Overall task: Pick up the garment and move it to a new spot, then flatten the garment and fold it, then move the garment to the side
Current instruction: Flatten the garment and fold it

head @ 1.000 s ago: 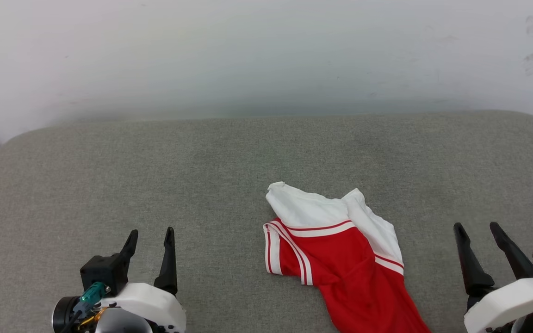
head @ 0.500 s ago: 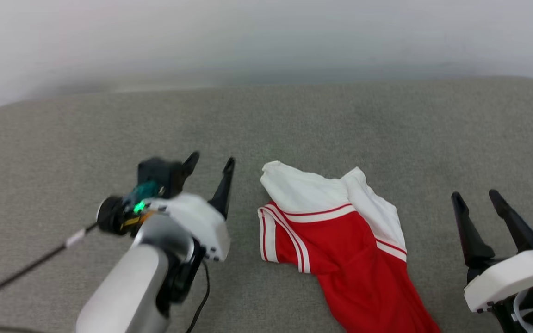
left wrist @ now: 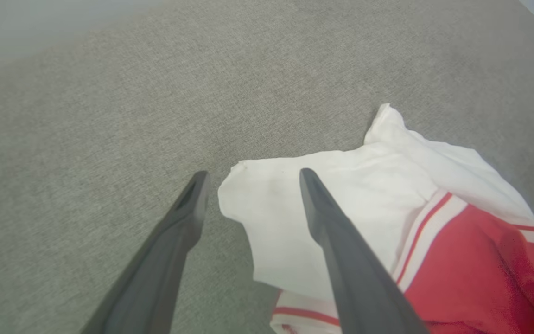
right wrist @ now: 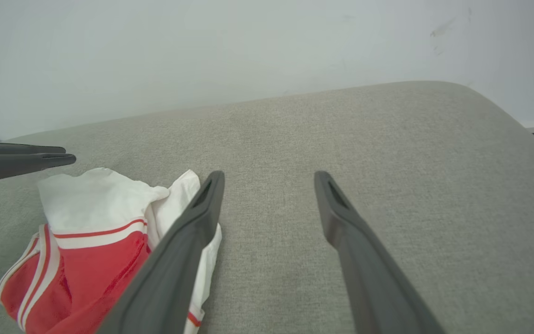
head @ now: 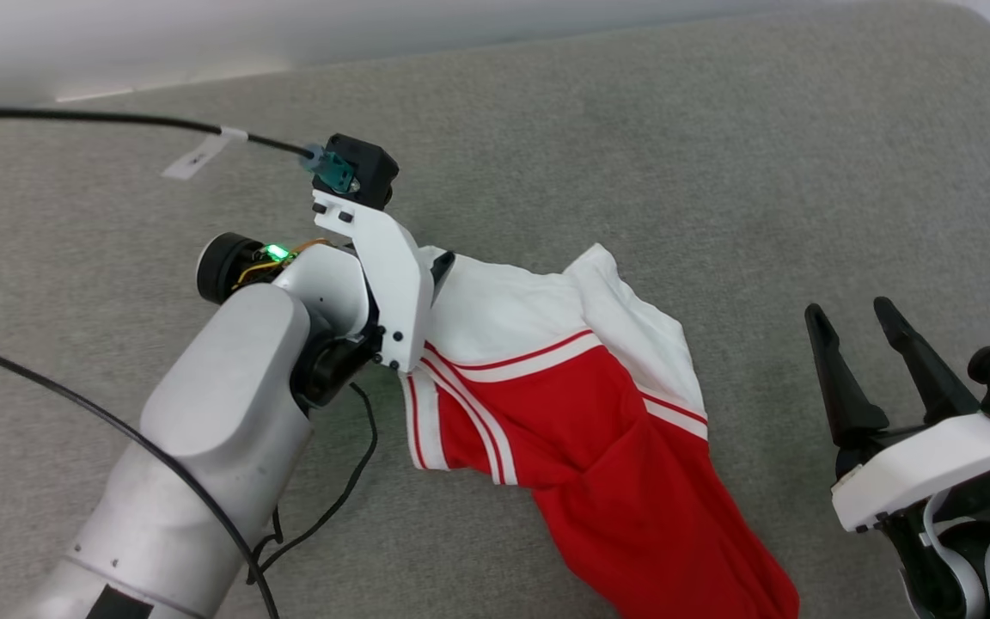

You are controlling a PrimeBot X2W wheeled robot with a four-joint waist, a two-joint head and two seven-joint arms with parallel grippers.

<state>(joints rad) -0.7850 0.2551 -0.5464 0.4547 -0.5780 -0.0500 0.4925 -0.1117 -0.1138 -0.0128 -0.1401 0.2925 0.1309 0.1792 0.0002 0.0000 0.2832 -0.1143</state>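
The garment (head: 598,430), red with white sleeves and red-and-white striped trim, lies crumpled on the grey cushion (head: 632,155), its red body trailing toward the near edge. My left gripper (head: 439,268) has reached the far-left corner of its white sleeve. In the left wrist view that gripper (left wrist: 253,175) is open and straddles the corner of the garment (left wrist: 364,185): one finger over cushion, the other over white fabric. I cannot tell whether it touches. My right gripper (head: 847,311) stands open to the right of the garment, apart from it, with nothing between its fingers (right wrist: 202,208).
A black cable (head: 117,119) runs from the left wrist across the cushion's far left, and another loops beside the forearm. A white wall (right wrist: 248,46) rises behind the cushion, whose rounded corner (right wrist: 503,106) drops off at the right. In the right wrist view the garment (right wrist: 86,222) lies left.
My left arm has swung forward and to the right, from the near left to the garment's white sleeve corner. The head camera has tilted down. The right gripper has moved a little and sunk slightly, still open.
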